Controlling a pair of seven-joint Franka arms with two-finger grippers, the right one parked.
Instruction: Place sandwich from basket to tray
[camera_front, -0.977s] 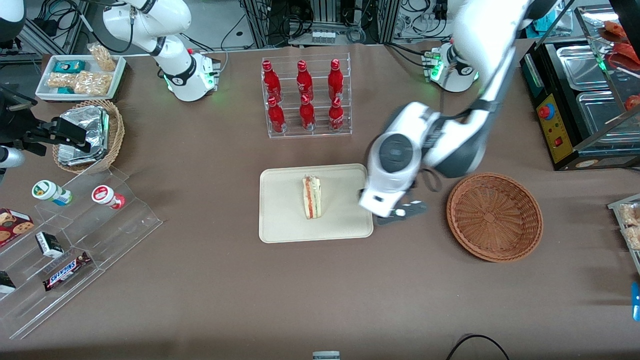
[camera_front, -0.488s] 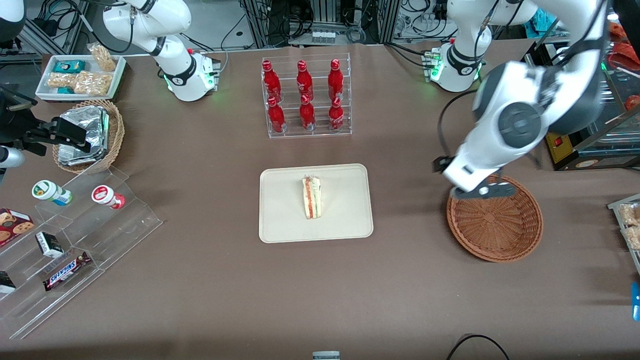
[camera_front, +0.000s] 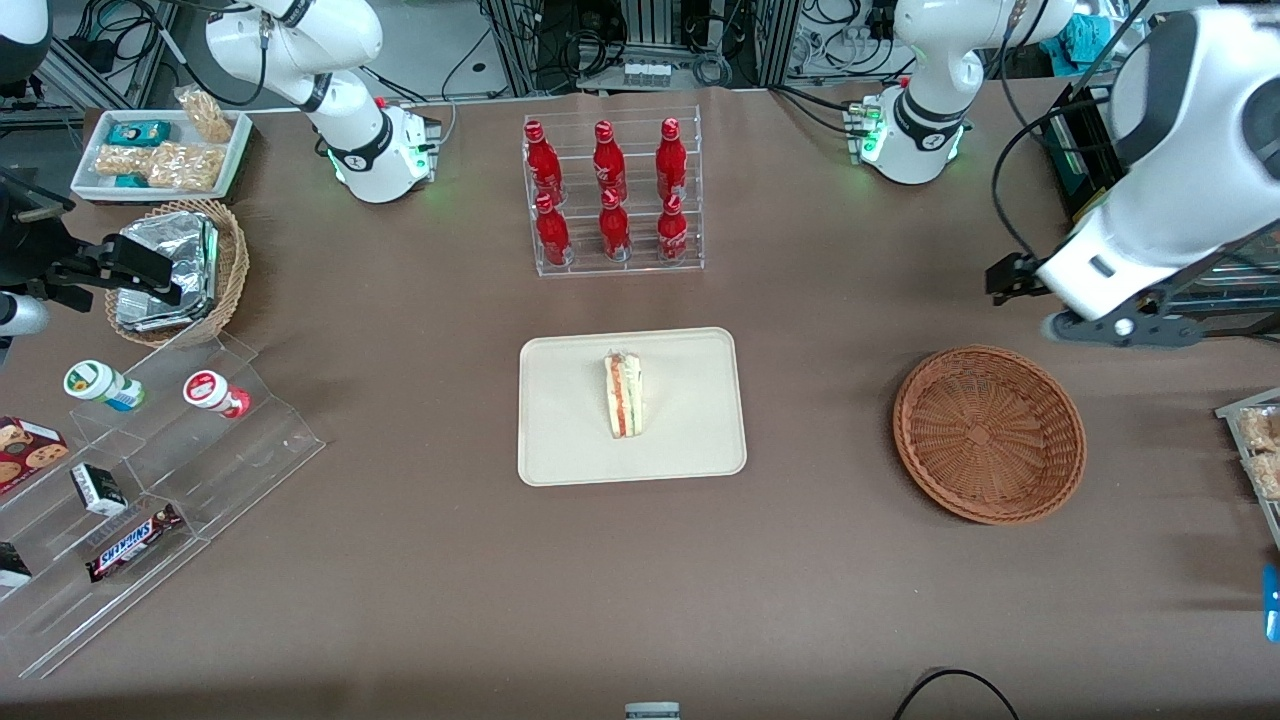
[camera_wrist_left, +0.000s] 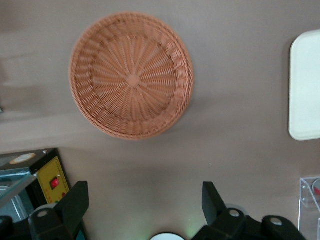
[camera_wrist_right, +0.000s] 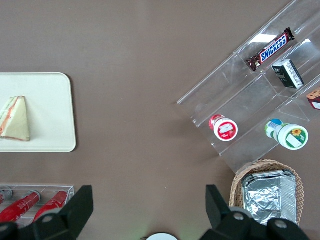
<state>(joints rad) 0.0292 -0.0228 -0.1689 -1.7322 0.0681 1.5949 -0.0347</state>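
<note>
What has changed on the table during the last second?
The left arm's end effector moved from beside the tray, over the basket, toward the working arm's end of the table. It holds nothing. The sandwich stayed on the tray; the basket stayed empty.

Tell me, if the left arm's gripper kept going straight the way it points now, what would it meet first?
Probably bare brown tablecloth beside the wicker basket. The gripper is open and points down at it, though depth is unclear.

I read this as a robotics lab staged like a snack shop: brown-covered table (camera_front: 400, 560), cable bundles (camera_front: 560, 40) and equipment racks just past its edge farthest from the front camera, acrylic bottle rack (camera_front: 612, 195) near that edge, stepped acrylic snack display (camera_front: 150, 470) toward the parked arm's end.
</note>
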